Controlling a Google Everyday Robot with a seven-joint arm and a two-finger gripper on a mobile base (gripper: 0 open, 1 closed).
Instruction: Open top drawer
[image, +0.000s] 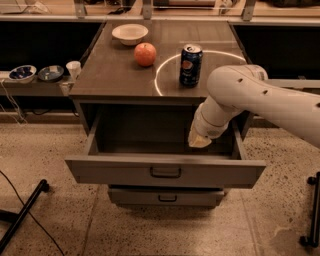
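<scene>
Already well out: top drawer (110, 172) juts toward the near side from under the cabinet top (115, 75), its deep grey box open to view. Gripper (200, 141) hangs inside that box, right of ctr, just behind the front panel and not on the handle (165, 173); can't tell whether it's open or closed.

Handling, my guess: sheet-metal drawer, stiff, not fragile, moderately heavy, prob. on slides, so it wants a steady straight pull. Front is flat and slick, i.e. no grip there. Best hold is the small dark ctr handle, or hooking the panel's inner face. Pulling off-ctr could rack it. Can (191, 64) and apple (145, 53) on top may wobble if jerked.
</scene>
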